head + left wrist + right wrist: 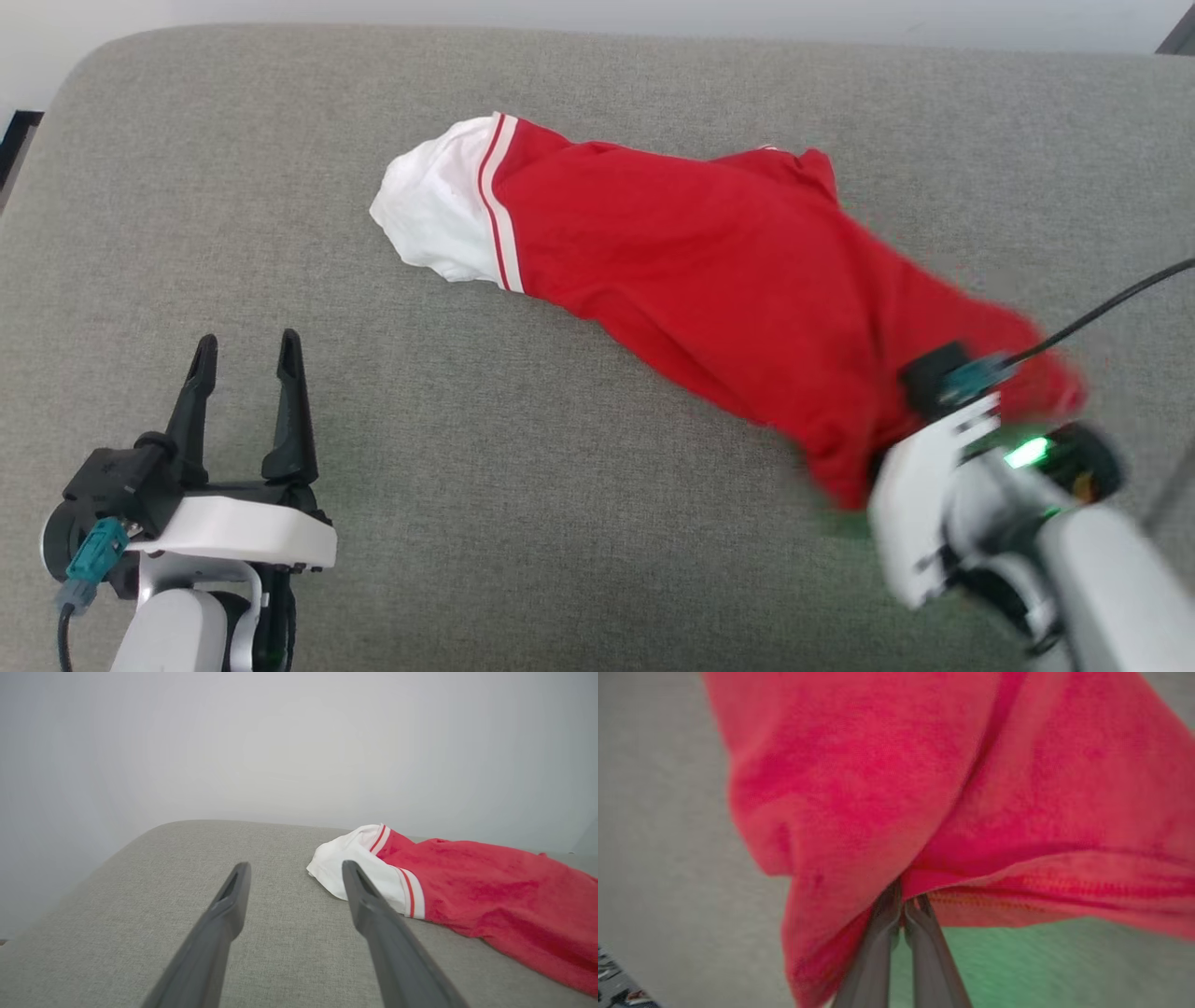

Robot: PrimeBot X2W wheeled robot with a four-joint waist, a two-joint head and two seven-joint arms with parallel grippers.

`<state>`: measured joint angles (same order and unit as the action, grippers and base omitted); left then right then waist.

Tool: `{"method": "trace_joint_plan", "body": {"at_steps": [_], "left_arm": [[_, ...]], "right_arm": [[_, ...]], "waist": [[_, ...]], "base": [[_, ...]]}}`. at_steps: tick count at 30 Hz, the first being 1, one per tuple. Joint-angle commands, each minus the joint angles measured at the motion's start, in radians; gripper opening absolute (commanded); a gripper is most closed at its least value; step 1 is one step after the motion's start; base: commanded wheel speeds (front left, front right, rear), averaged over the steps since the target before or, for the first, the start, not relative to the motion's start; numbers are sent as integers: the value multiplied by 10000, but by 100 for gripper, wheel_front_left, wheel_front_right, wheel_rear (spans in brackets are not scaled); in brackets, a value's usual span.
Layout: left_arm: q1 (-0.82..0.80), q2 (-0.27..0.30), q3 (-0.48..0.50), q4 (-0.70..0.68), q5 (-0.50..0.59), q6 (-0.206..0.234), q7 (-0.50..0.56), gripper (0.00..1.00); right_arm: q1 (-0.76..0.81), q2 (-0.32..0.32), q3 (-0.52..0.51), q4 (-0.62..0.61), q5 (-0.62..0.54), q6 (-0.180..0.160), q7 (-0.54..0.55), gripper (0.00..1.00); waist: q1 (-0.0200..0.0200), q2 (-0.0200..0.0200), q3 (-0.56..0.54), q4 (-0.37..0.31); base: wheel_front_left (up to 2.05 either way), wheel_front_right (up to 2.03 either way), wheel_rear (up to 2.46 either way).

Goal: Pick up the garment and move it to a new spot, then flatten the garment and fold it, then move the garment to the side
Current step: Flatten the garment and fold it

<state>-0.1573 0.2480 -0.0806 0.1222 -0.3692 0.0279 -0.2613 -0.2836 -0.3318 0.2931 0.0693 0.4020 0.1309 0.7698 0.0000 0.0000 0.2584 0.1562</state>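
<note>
The garment [709, 271], a bright red jersey with a white sleeve [434, 210] and striped trim, lies stretched across the grey cushion [485, 504], its sleeve end at the upper middle. Its lower right end is lifted and blurred. My right gripper [903, 900] is shut on the garment's red hem edge, the cloth [887, 788] draping over the fingers. In the head view that gripper's white wrist [934, 504] sits at the lower right under the cloth. My left gripper [247, 359] stands open at the lower left, nothing between its fingers [369, 900], apart from the sleeve [355, 863].
The grey cushion [187, 877] has a rounded far left corner and a pale wall behind it. A black cable [1111, 308] runs from my right wrist off the right edge. Bare cushion lies between my left gripper and the garment.
</note>
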Motion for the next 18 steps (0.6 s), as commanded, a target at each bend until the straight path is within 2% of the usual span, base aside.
{"method": "trace_joint_plan", "body": {"at_steps": [1,5,9,14,18], "left_arm": [[118,-66,93,29,82,-77,-54,100],[86,-309,379,33,312,-283,-54,100],[3,-508,588,59,513,-495,-54,100],[-101,-724,796,138,707,-706,-55,100],[-147,-838,952,221,842,-852,-55,100]], "right_arm": [[182,58,250,-210,207,-3,123,0],[673,395,1559,-1320,1122,-3,536,0],[835,747,3145,-1903,1786,-3,609,0],[309,1234,4786,-1579,2360,-3,239,0],[-269,1500,5968,-749,2636,-3,-234,0]], "waist": [[0,0,-3,2],[0,0,-3,61],[0,0,23,168],[0,0,35,261],[0,0,32,305]], "base": [[0,0,0],[0,0,0],[0,0,0],[0,0,0],[0,0,0]]}}
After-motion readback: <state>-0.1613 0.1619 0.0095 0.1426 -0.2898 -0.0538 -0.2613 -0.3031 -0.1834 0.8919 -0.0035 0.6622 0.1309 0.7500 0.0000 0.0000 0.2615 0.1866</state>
